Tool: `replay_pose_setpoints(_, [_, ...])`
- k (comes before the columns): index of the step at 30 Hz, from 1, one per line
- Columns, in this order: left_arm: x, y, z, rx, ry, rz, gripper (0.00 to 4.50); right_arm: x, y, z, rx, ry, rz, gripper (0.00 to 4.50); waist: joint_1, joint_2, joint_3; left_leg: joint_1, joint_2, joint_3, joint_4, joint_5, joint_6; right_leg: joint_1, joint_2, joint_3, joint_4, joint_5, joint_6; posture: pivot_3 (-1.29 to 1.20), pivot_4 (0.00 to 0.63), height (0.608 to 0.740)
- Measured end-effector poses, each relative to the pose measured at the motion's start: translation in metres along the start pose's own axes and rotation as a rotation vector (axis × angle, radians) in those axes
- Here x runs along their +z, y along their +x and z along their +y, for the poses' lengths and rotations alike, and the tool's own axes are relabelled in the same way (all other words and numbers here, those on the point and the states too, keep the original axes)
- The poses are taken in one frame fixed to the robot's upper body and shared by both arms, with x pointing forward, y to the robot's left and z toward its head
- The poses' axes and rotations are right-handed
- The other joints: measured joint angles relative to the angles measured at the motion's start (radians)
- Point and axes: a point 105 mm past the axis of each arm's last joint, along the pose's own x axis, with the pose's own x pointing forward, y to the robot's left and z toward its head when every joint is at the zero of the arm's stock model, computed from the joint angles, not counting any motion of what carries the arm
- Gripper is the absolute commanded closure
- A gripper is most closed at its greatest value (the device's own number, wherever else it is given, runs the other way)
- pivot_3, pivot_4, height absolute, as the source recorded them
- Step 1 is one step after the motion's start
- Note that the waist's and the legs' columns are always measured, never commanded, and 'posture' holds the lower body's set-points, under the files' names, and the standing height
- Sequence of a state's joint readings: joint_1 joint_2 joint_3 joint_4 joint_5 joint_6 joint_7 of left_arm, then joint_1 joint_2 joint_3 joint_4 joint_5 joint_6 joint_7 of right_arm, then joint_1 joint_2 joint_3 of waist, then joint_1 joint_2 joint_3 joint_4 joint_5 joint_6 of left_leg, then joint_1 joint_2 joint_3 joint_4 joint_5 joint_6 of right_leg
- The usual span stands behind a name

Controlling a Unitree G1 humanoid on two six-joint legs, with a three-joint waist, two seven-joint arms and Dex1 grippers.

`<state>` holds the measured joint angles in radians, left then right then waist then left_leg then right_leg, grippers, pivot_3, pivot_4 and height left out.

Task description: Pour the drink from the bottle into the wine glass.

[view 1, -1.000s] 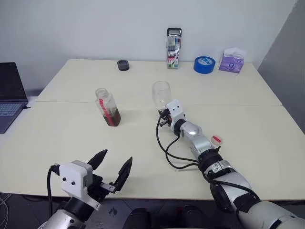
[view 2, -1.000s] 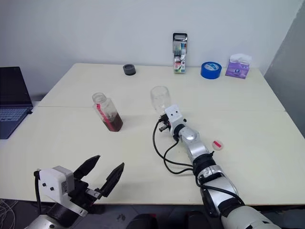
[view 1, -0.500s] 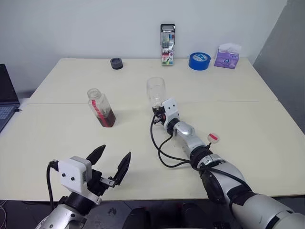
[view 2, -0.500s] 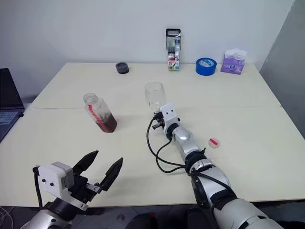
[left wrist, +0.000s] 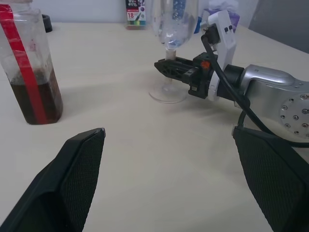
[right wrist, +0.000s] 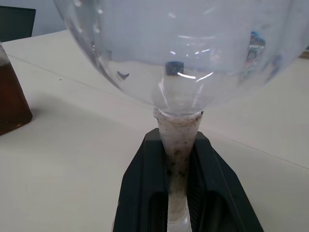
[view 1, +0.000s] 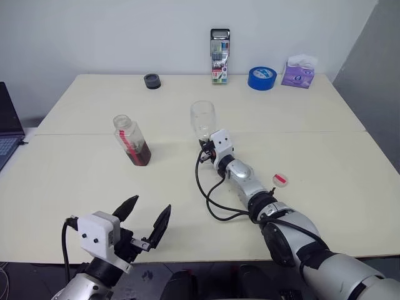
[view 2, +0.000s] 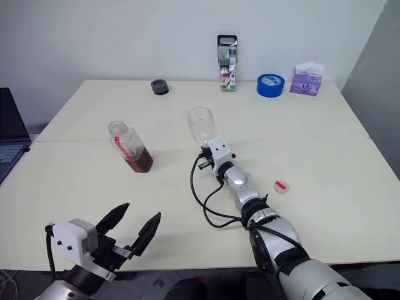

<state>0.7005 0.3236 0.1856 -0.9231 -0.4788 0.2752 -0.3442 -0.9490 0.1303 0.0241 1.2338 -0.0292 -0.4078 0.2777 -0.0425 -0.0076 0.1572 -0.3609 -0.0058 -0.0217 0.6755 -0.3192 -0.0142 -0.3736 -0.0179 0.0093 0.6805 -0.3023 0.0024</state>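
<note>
Right tool (left wrist: 166, 66) clamped on the stem of the wine glass (view 1: 202, 119), black fingers (right wrist: 145, 193) pinching either side of the stem just under the bowl, arm stretched forward across the middle of the surface (view 1: 325, 169). Glass upright, foot seemingly resting on the surface, bowl showing nothing but droplets. Left tool (view 1: 145, 220) spread wide and holding nothing, low at the near edge, well apart from everything.

Bottle (view 1: 131, 139) standing upright on the robot's left of the glass, apart from it, mouth uncapped, dark reddish-brown drink (view 1: 140, 154) filling roughly the lower third, red strip running down the side. Small white and red cap (view 1: 280, 180) lying on the robot's right of the extended arm. Along the far edge: a dark round object (view 1: 151, 81), a marker pack (view 1: 219, 55), a roll of blue tape (view 1: 260, 78), a purple tissue pack (view 1: 299, 71). Laptop (view 1: 7, 128) off to the far left.

Step in hand, by the look of it: steadying the glass, with no pouring begun. Bottle untouched, none of the drink in the glass.

Next move, most likely: open the right tool, let go of the stem and draw back, leaving the glass standing. The pour itself, later, calls for a firm hold on smooth squarish plastic and a gentle tilt, since an open neck would spill at once. Before that, needs the right grip eased off the thin stem so the tall glass does not tip.
</note>
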Motion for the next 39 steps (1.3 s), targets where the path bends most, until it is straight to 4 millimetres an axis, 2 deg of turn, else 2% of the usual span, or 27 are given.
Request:
replay_pose_setpoints(4, [0.0, 0.0, 0.0, -0.003, 0.003, -0.002, 0.0, 0.0, 0.0, 0.0, 0.002, 0.004, -0.002, 4.31, 0.0, 0.0, 0.001, 0.0, 0.0, 0.0, 0.0, 0.0, 0.0, 0.0, 0.0, 0.0, 0.0, 0.0, 0.0, 0.0, 0.15, 0.74])
replay_pose_setpoints(6, [0.001, 0.0, 0.0, -0.001, 0.003, -0.003, 0.0, 0.0, 0.0, 0.0, 0.002, 0.004, -0.003, 3.6, 0.0, 0.0, 0.002, 0.0, 0.0, 0.0, 0.0, 0.0, 0.0, 0.0, 0.0, 0.0, 0.0, 0.0, 0.0, 0.0, 0.15, 0.74])
replay_pose_setpoints(7, [0.001, 0.0, 0.0, 0.0, 0.004, -0.003, 0.0, 0.0, 0.0, 0.0, 0.001, 0.004, -0.001, 3.43, 0.0, 0.0, 0.002, 0.0, 0.0, 0.0, 0.0, 0.0, 0.0, 0.0, 0.0, 0.0, 0.0, 0.0, 0.0, 0.0, 0.15, 0.74])
replay_pose_setpoints(11, [0.001, 0.002, 0.001, 0.002, 0.006, -0.001, 0.0, -0.02, -0.008, 0.001, -0.005, 0.03, 0.059, 2.04, 0.001, -0.001, 0.007, -0.004, 0.0, 0.0, 0.0, 0.0, 0.0, -0.004, 0.0, 0.0, 0.0, 0.0, 0.0, 0.0, 0.15, 0.74])
replay_pose_setpoints(17, [0.005, 0.006, 0.001, 0.004, 0.009, -0.015, 0.0, -0.02, -0.008, -0.001, -0.005, 0.024, 0.057, 0.02, 0.001, -0.001, 0.007, -0.004, 0.0, 0.0, -0.001, 0.0, 0.0, -0.004, 0.0, 0.0, 0.0, 0.0, 0.0, 0.0, 0.15, 0.74])
replay_pose_setpoints(23, [0.004, 0.008, 0.002, 0.017, 0.006, -0.003, 0.0, -0.019, -0.01, -0.004, 0.007, 0.019, 0.052, 0.02, 0.001, -0.001, 0.008, -0.004, 0.0, 0.0, -0.001, 0.0, 0.0, -0.004, 0.0, 0.0, -0.001, 0.0, 0.0, 0.0, 0.15, 0.74])
replay_pose_setpoints(26, [0.006, 0.009, 0.003, 0.029, 0.007, -0.01, 0.0, -0.019, -0.019, -0.017, 0.026, 0.003, 0.028, 0.02, 0.01, -0.001, 0.009, -0.005, 0.0, 0.0, -0.001, 0.0, 0.0, -0.004, -0.001, 0.0, -0.002, 0.0, 0.0, 0.0, 0.15, 0.74])
replay_pose_setpoints(29, [0.007, 0.007, 0.009, 0.067, 0.012, -0.016, 0.0, -0.019, -0.038, -0.033, 0.059, -0.016, 0.007, 0.02, 0.014, -0.002, 0.01, -0.006, 0.0, 0.0, -0.002, 0.0, 0.0, -0.004, -0.001, -0.001, -0.003, 0.0, 0.0, 0.0, 0.15, 0.74])
replay_pose_setpoints(33, [0.005, 0.006, 0.025, 0.172, 0.013, -0.029, 0.0, -0.015, -0.078, -0.052, 0.132, -0.029, 0.027, 0.02, 0.016, -0.002, 0.011, -0.007, 0.0, 0.0, -0.005, 0.0, 0.0, -0.005, -0.001, -0.001, -0.005, -0.001, 0.001, 0.0, 0.15, 0.74])
replay_pose_setpoints(35, [0.001, 0.006, 0.036, 0.23, 0.013, -0.03, 0.0, -0.006, -0.094, -0.056, 0.173, -0.049, 0.05, 0.02, 0.013, -0.002, 0.011, -0.006, 0.0, 0.0, -0.007, 0.0, 0.0, -0.006, -0.001, -0.001, -0.004, -0.001, 0.001, 0.0, 0.15, 0.74])
replay_pose_setpoints(39, [-0.008, 0.008, 0.06, 0.342, 0.036, -0.025, 0.0, 0.029, -0.115, -0.053, 0.275, -0.09, 0.045, 0.02, 0.008, 0.0, 0.012, -0.005, 0.0, 0.001, -0.013, 0.0, -0.001, -0.008, 0.0, 0.001, -0.005, -0.001, 0.001, 0.0, 0.15, 0.74])
